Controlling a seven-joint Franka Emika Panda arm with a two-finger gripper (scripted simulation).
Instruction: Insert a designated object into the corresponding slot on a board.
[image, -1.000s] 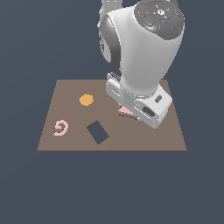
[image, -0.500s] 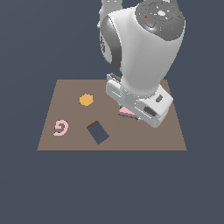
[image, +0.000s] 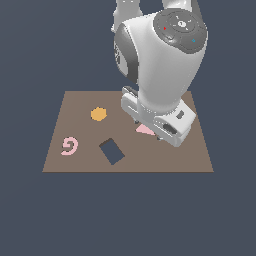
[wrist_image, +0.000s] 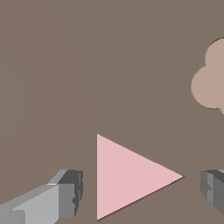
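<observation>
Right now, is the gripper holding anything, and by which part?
Nothing held. The gripper is open, fingers on either side of the triangle, with gaps on both sides.

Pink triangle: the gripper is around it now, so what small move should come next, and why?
Probably lift the open gripper away from the pink triangle. In the wrist view one of its fingers stands on each side of the piece with a gap, so it is open and straddling it. The piece already sits flush in its slot, so it need not be gripped.

Gripper fingers straddle the pink triangle with clearance on both sides; bare board surrounds it.
</observation>
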